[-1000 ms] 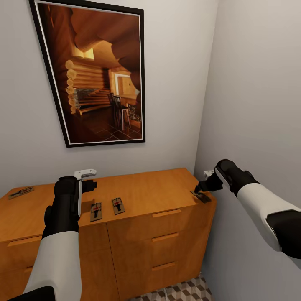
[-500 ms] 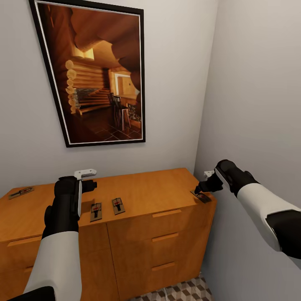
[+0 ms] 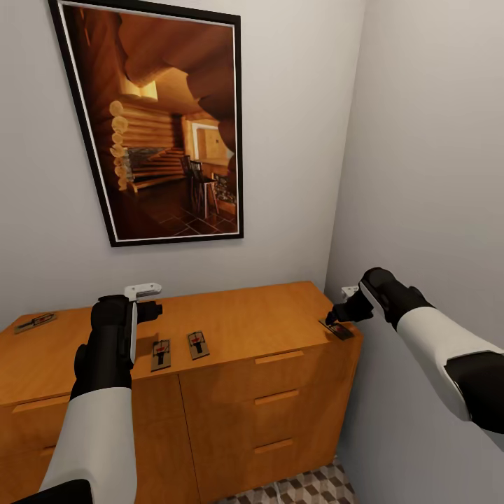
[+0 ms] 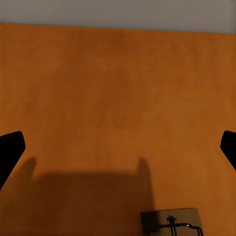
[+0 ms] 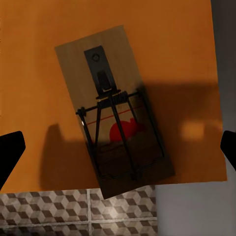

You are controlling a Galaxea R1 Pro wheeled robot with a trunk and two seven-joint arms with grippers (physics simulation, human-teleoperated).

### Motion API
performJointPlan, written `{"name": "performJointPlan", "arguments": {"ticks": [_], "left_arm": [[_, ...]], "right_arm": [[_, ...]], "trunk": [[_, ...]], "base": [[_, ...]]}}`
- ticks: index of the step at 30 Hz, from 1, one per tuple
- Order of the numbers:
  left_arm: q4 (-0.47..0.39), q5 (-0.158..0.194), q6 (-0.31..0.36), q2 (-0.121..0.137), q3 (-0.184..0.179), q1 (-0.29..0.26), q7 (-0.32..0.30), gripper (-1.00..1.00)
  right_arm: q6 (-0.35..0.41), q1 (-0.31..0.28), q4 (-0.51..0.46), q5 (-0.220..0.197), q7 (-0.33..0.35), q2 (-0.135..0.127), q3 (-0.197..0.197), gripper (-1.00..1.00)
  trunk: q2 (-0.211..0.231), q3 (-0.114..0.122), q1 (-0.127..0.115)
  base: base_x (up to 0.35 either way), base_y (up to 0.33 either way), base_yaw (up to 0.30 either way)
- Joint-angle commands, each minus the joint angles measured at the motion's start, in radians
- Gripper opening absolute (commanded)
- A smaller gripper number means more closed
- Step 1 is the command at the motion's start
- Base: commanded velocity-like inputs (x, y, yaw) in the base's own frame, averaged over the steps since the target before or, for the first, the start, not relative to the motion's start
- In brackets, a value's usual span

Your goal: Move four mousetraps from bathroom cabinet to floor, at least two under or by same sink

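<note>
In the head view, four mousetraps lie on the cabinet (image 3: pixel 238 329): one at far left (image 3: pixel 35 323), two at centre (image 3: pixel 161 354) (image 3: pixel 198 344), one at the right corner (image 3: pixel 337 329) under the right claw (image 3: pixel 334 314). The left claw (image 3: pixel 145 301) hovers above the top.

In the left wrist view, its fingers (image 4: pixel 11 150) are spread wide.

In the right wrist view, both fingertips (image 5: pixel 10 147) stand apart, flanking the corner mousetrap (image 5: pixel 114 110) above the bathroom floor (image 5: pixel 73 211).

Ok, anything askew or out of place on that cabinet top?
One thing: the mousetrap beneath the right pincer lies skewed at the cabinet's right front corner, one end poking past the edge over the bathroom floor. The middle pair and the far-left trap lie flat, well on the top.
</note>
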Motion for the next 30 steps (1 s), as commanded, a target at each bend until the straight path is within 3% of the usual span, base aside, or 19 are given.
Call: {"name": "performJointPlan", "arguments": {"ticks": [1, 30], "left_arm": [[-0.001, -0.008, 0.003, -0.001, 0.002, -0.001, -0.008, 1.00], [-0.001, -0.008, 0.003, -0.001, 0.002, -0.001, -0.008, 1.00]], "right_arm": [[0.003, -0.001, -0.001, -0.001, 0.004, -0.001, 0.006, 1.00], [0.003, -0.001, 0.044, -0.002, 0.002, 0.000, 0.007, 1.00]], "trunk": [[-0.001, -0.001, 0.000], [-0.001, -0.001, 0.000]], "base": [[0.000, 0.000, 0.000], [0.000, 0.000, 0.000]]}}
